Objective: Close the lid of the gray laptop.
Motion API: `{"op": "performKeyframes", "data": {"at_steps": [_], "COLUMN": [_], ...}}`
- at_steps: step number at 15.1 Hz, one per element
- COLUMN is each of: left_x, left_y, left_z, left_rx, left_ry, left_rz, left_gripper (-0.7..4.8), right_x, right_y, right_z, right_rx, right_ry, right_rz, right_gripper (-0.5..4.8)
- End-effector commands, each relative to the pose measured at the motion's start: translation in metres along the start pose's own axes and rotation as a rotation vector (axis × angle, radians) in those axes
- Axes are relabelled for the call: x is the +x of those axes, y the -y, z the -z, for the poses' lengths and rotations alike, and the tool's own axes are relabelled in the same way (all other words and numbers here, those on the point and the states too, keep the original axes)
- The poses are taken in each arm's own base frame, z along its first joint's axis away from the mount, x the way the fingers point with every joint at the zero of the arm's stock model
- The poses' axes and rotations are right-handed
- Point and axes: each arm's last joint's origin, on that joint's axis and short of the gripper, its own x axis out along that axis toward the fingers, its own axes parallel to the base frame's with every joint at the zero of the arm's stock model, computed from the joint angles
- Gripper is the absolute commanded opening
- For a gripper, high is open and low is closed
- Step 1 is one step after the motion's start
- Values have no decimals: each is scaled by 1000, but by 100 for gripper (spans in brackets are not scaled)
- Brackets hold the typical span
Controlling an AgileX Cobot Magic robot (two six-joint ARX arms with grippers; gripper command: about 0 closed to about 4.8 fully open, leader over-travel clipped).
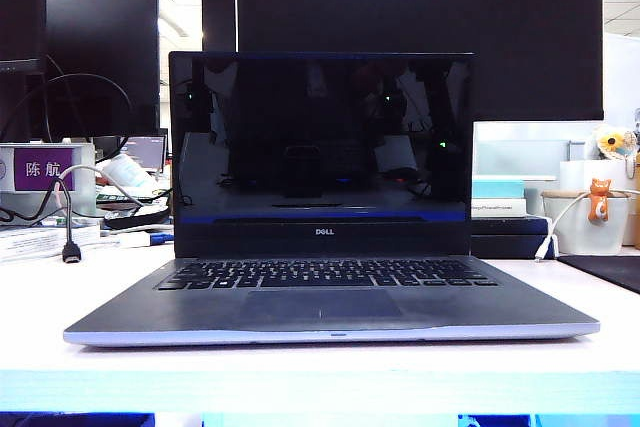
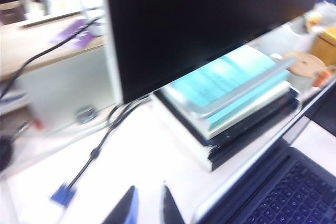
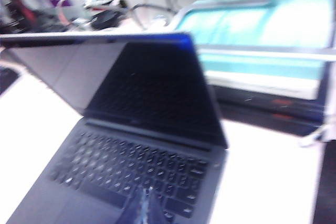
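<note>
The slim gray-silver Dell laptop [image 1: 330, 297] sits centred on the white table [image 1: 60, 297], long axis left to right, black keyboard facing the near edge. Its lid [image 1: 320, 137], a glossy black screen, stands upright and open.

Left gripper [image 2: 148, 205]: fingers nearly closed, behind the lid's left end, apart from it.

Right gripper [image 3: 143, 208]: above the keyboard, touching nothing; its fingers are closed.
</note>
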Motion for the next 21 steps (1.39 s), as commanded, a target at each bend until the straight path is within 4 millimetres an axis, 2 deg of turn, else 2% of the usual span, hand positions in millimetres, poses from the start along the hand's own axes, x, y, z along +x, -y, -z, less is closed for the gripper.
{"op": "performKeyframes", "data": {"at_steps": [1,3,5,8,10,14,16,20,21], "left_x": [23,49,73,112,126,122,116,112,112], "left_y": [-2,-5,-3,13,27,37,41,52,65], "left_z": [-16,-20,-13,4,12,24,32,38,40], "left_rx": [5,7,-9,16,53,66,48,-35,-37], "left_ry": [-34,-102,-153,-251,-330,-515,-614,-686,-731], "left_rz": [48,33,53,49,34,10,51,164,201], "left_gripper": [60,57,51,51,51,51,51,51,51], "right_x": [1,2,1,1,1,1,1,1,1], "right_y": [0,-2,-2,-3,-3,-3,-3,-3,-3], "right_z": [-2,-2,-2,-2,-1,-1,-1,-1,-1], "right_rx": [-11,-30,-30,-30,-29,-30,-33,-36,-34], "right_ry": [1,-3,-6,-6,-8,-11,-11,-12,-14], "right_rz": [-22,-68,-95,-106,-107,-109,-109,-109,-108], "right_gripper": [-5,-5,-5,-5,-5,-5,-5,-5,-5]}}
